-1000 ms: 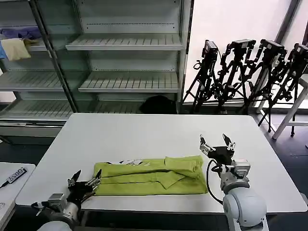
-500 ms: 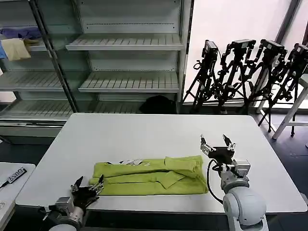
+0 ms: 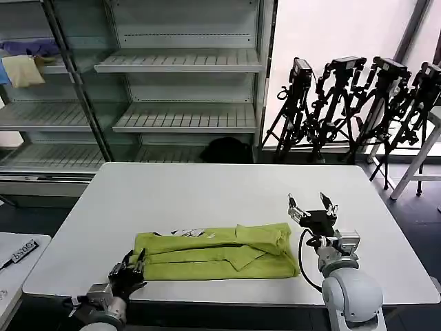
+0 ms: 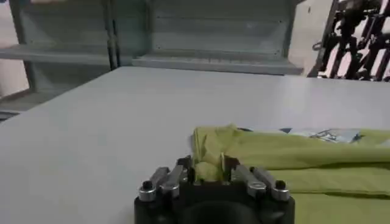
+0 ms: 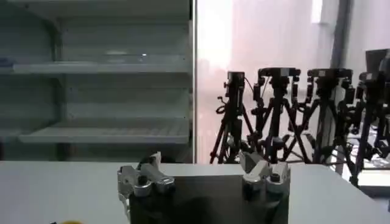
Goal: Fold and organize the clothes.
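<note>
Left gripper (image 3: pixel 131 267), lower left of frame, is pinching the middle of the T-shirt's left edge, apparently clamped on fabric. Shirt is lying lower centre on the table (image 3: pixel 207 186), long axis left-right. Right gripper (image 3: pixel 312 209) is hovering spread just beside its right end. Print text unreadable.

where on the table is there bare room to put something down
The far half of the white table is bare, from the folded lime T-shirt back to the shelving side. Bare strips flank the shirt. It is crowded at the near edge: the left hand grips the shirt's left edge, and the right hand hovers open beside its other end.
</note>
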{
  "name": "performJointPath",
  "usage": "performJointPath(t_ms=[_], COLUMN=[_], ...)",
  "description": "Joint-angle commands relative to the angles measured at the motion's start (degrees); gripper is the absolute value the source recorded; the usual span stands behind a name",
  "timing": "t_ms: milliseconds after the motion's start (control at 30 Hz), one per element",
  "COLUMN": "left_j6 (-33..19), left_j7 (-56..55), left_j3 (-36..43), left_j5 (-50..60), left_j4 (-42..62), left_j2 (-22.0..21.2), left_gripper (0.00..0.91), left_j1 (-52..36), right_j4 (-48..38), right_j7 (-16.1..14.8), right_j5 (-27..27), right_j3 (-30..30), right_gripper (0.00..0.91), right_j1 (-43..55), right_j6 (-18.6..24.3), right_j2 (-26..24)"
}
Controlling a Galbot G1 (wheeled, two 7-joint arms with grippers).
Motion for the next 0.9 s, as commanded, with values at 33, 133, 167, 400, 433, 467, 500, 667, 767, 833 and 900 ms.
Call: performJointPath(t_ms=[33,133,167,400,433,467,500,667,767,833,900], left_j6=[-0.5,-1.6,-2.1,-5.7,-6.5,-6.8,-7.4,-10.2,-10.1,-10.1,-10.6], left_j7=[0.9,1.4,1.5,3.1,3.8,4.3,4.8,8.0,10.4,11.8,12.5], left_j3=[0.7,0.8,0.8,-1.2,-2.3,-3.1,-4.2,-11.8,-15.0,-16.9,-18.8], left_j5=[0.7,1.6,2.0,7.3,8.5,8.7,9.3,12.9,15.1,17.6,20.2], left_j4=[0.0,0.4,0.6,0.5,0.2,0.2,0.2,1.9,1.2,0.3,-0.6], left_j2=[-0.4,-0.7,-0.7,-0.3,0.3,0.6,1.1,5.6,7.7,8.5,9.4], left_gripper=[0.000,0.000,0.000,0.000,0.000,0.000,0.000,0.000,0.000,0.000,0.000], left_j1=[-0.1,-0.4,-0.5,-0.8,-0.8,-0.9,-0.9,-2.6,-4.0,-4.9,-6.1], right_j4=[0.0,0.2,0.2,0.1,-0.1,-0.2,-0.3,-1.1,-1.4,-1.5,-1.5], right_j7=[-0.4,-0.3,-0.2,-0.3,-0.3,-0.4,-0.5,-0.6,-0.8,-0.9,-0.9], right_j5=[-0.1,-0.1,-0.1,-0.1,0.0,0.0,0.1,0.5,0.6,0.6,0.7], right_j3=[0.3,0.6,0.7,1.5,1.8,1.9,2.3,3.5,4.3,4.9,5.3], right_gripper=[0.907,0.907,0.907,0.907,0.907,0.907,0.907,0.907,0.907,0.907,0.907], right_j1=[0.0,-0.2,-0.2,-0.5,-0.5,-0.6,-0.6,-0.9,-1.4,-1.8,-2.1], right_j6=[0.7,0.6,0.6,0.6,0.6,0.6,0.6,1.0,1.4,1.6,1.7], right_j2=[-0.2,-0.5,-0.6,-1.1,-1.2,-1.3,-1.5,-2.1,-2.3,-2.4,-2.5])
